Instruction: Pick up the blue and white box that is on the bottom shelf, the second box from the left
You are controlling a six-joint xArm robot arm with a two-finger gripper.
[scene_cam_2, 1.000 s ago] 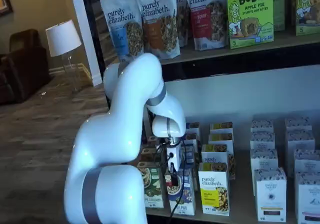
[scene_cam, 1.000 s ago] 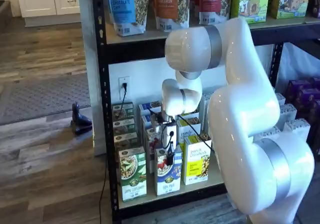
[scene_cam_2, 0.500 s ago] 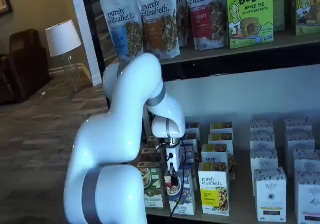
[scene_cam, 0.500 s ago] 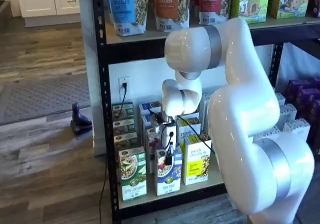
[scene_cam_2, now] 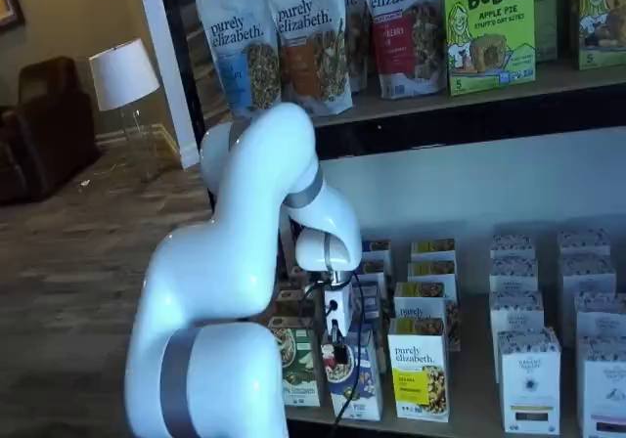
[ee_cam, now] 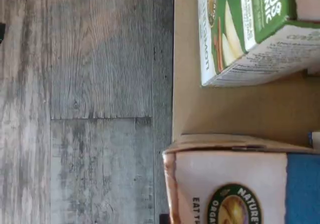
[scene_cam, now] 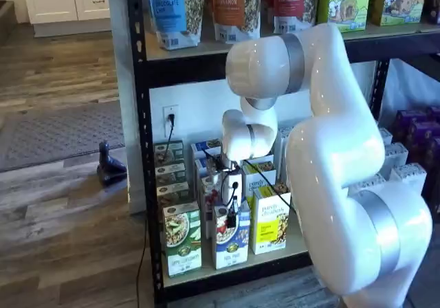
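Note:
The blue and white box (scene_cam: 232,245) stands on the bottom shelf (scene_cam: 201,272), between a green-and-white carton (scene_cam: 182,243) and a yellow carton (scene_cam: 270,220), and leans out of line with them. My gripper (scene_cam: 232,218) comes down on its top edge with the black fingers closed on the box. Both shelf views show this; in a shelf view the gripper (scene_cam_2: 336,338) sits over the box (scene_cam_2: 357,384). The wrist view shows the box's white face and blue top (ee_cam: 235,184) close up, with the green-and-white carton (ee_cam: 250,29) beside it on the tan board (ee_cam: 240,109).
More rows of cartons stand behind the front ones. White boxes (scene_cam_2: 528,379) fill the shelf further along. Bags and green boxes stand on the shelf above (scene_cam: 234,5). The black upright (scene_cam: 141,150) is beside the green-and-white carton. Grey wood floor (ee_cam: 90,104) lies in front.
The blue and white box stands as it did a second ago, with the gripper's fingers on its top. The arm has barely shifted.

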